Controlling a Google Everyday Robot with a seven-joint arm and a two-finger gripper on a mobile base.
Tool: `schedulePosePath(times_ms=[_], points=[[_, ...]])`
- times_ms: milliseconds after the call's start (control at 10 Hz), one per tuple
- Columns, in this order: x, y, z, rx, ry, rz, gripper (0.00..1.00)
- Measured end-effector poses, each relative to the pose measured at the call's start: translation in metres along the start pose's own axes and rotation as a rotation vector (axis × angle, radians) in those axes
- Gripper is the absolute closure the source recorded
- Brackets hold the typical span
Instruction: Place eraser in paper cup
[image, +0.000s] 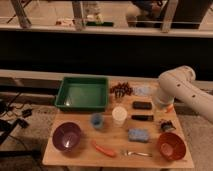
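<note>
Eraser (142, 105) awaits pickup at the cup's (119, 115) two o'clock; the spread claw (166, 125), at the eraser's four o'clock, must reach over it.

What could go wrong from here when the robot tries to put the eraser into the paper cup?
1. The gripper hangs open just behind the orange bowl. The slim dark stick lies right by the eraser and nearer to the gripper, so it might be grabbed by mistake.
2. The paper cup stands close to the eraser; a bump could tip it.
</note>
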Motion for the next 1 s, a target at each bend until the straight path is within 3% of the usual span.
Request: schedulePosePath(times_ms=[1000], points=[[-0.003, -0.051, 0.061, 0.033, -0.104, -0.005, 0.2]])
